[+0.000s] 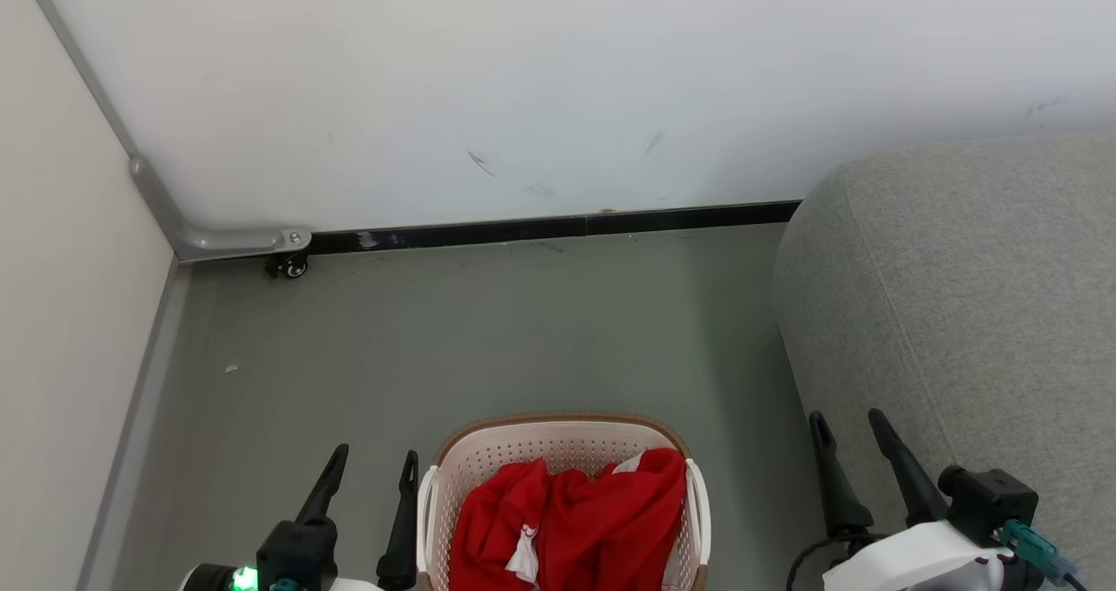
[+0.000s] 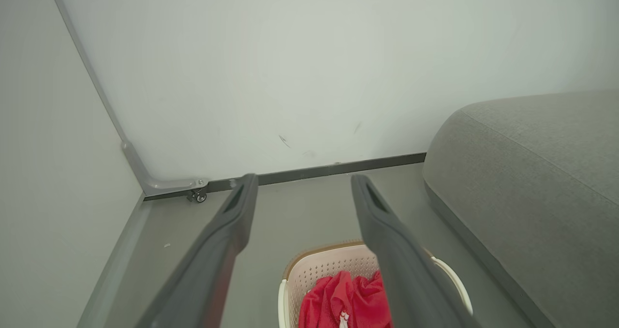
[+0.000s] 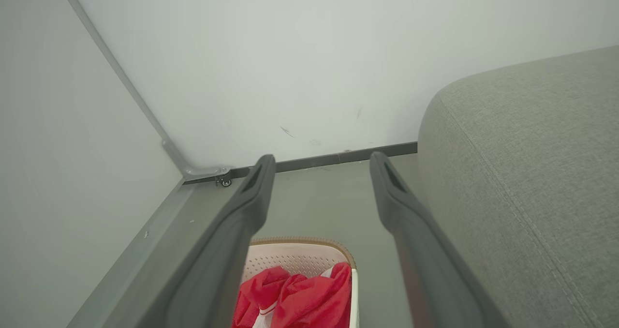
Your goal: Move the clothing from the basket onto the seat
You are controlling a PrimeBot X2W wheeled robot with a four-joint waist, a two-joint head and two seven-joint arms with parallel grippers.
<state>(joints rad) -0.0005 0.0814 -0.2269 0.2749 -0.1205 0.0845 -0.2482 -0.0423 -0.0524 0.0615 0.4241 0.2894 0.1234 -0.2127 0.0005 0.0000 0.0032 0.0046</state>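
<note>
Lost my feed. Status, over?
Left gripper open, right gripper open, both empty. Clothing in basket, seat to its right. Nothing between them.

perforated plastic basket (image 1: 453,478), woven-fabric seat (image 1: 959,312)

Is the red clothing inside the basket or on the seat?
Inside: the clothing lies bunched between the walls of the basket, apart from the seat.
</note>
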